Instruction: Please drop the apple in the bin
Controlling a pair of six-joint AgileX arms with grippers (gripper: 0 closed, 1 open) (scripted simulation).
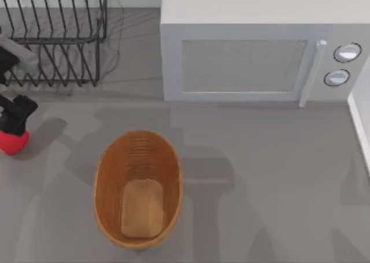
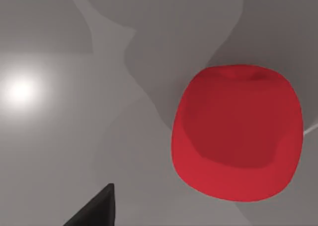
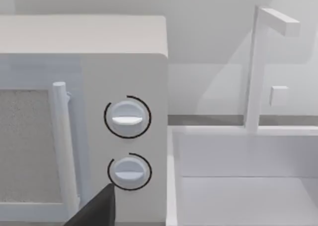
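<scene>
Left gripper (image 1: 13,124) hovering over apple (image 1: 11,141), well left of bin (image 1: 137,188); jaw state impossible to tell. Risking off-centre closing, nudging round apple rolling away. Right arm parked facing microwave (image 1: 260,49).

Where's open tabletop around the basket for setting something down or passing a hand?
Widest bare patch: right of the bin, in front of the microwave, out to the sink edge. A narrower strip runs between bin and microwave. The left side is crowded: left gripper over the apple, with the dish rack behind.
</scene>
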